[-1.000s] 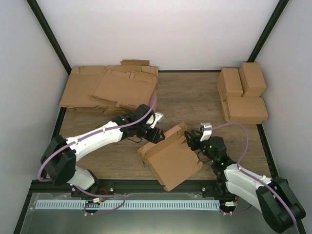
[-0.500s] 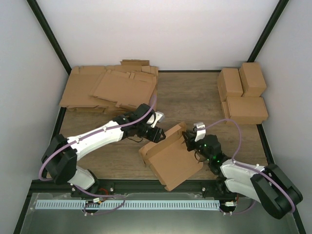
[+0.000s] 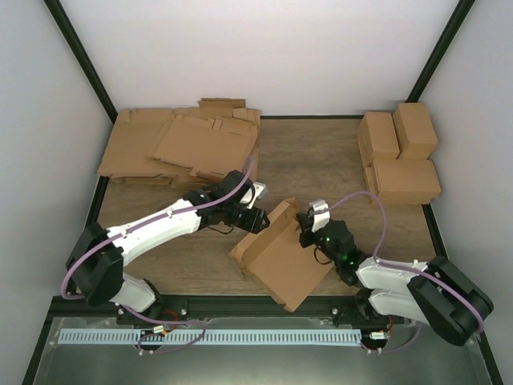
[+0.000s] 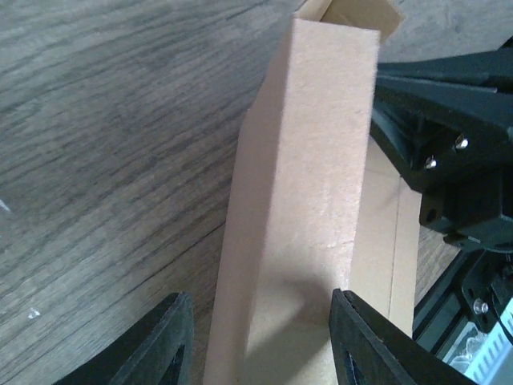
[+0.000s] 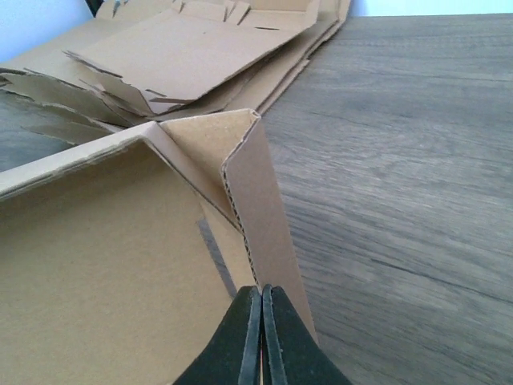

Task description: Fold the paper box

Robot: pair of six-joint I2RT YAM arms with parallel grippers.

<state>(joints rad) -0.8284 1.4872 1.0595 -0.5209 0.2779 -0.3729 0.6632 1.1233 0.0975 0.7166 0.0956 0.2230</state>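
While left fingers (image 4: pixel 164 345) flank it, paper box (image 4: pixel 313 200) rests.

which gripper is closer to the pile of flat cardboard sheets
Left. The left gripper straddles the box's left wall, just on the near side of the sheets; the right gripper pinches the box's far right corner, farther off.

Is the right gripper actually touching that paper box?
Touching. The right wrist view shows the right gripper shut on a corner flap of the paper box.

Bright, even light from above casts soft shadows on the table (image 3: pixel 321 160); close up, the paper box (image 4: pixel 313 160) looks sharp.
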